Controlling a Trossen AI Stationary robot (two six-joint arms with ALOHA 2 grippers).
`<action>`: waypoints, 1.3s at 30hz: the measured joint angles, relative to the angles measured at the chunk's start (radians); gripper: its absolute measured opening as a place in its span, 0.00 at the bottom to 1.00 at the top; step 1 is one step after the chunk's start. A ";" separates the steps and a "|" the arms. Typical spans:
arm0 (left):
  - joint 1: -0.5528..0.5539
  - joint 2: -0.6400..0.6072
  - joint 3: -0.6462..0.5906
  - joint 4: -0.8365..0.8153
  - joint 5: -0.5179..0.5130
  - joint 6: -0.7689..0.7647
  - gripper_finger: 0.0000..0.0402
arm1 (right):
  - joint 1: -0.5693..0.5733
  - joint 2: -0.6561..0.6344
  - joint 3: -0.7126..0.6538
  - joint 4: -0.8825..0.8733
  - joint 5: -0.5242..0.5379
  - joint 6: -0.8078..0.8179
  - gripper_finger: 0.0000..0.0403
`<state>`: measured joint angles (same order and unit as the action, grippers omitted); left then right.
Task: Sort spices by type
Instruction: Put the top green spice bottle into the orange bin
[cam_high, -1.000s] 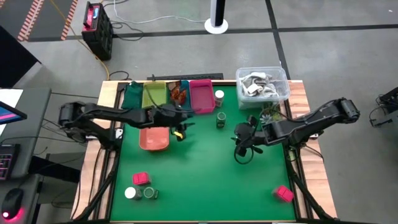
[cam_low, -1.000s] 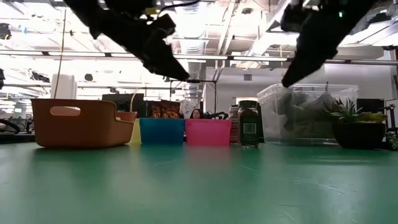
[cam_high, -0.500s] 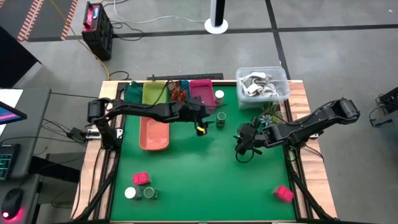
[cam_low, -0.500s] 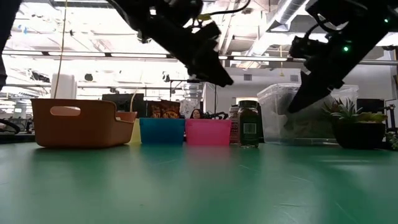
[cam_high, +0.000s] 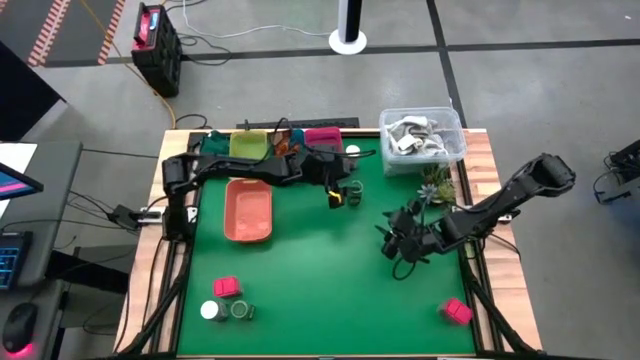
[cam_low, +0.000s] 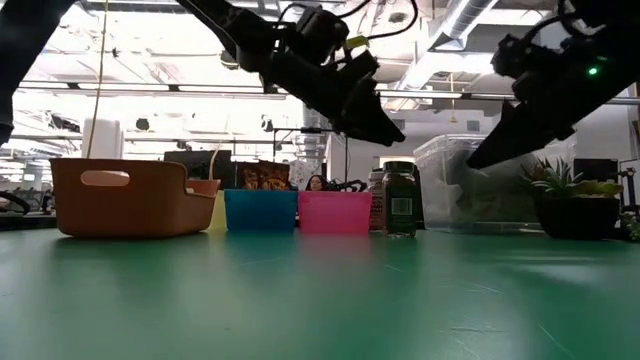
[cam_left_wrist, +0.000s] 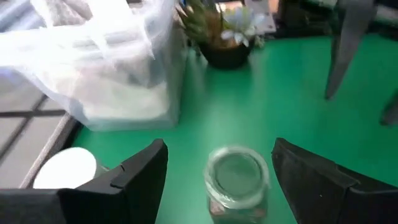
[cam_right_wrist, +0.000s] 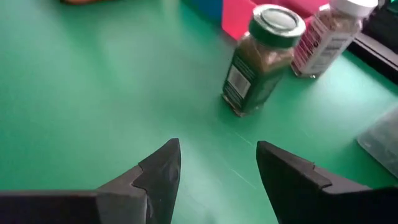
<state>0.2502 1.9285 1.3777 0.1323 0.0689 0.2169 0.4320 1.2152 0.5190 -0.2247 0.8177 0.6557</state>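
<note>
Step in hand: left gripper (cam_left_wrist: 217, 180) lining up on the dark green jar (cam_left_wrist: 237, 182).
We find its jaws wide, empty, flanking the upright jar (near the pink tray (cam_high: 322, 137)); next, descend and close. Right gripper (cam_right_wrist: 217, 165) waits, jaws wide.

A green surface (cam_high: 320, 270) carries an orange tray (cam_high: 248, 211), with green, yellow and pink trays (cam_high: 322, 138) along its far edge, a clear tub (cam_high: 421, 140), and a small potted plant (cam_high: 434, 183) just beside the tub.

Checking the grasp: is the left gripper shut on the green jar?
No, the left gripper stands open above the green jar, fingers apart on both sides.
</note>
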 joint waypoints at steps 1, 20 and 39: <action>0.000 0.011 0.000 0.033 0.003 0.000 0.69 | 0.007 -0.001 0.000 0.006 0.007 0.003 0.60; 0.013 0.120 0.001 0.141 0.064 -0.058 0.69 | 0.053 0.000 0.001 0.035 0.022 0.026 0.60; -0.002 0.084 -0.002 0.131 0.111 -0.038 0.69 | 0.053 0.000 0.001 0.035 0.022 0.033 0.60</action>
<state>0.2484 2.0123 1.3754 0.2634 0.1795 0.1792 0.4850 1.2152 0.5201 -0.1895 0.8400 0.6884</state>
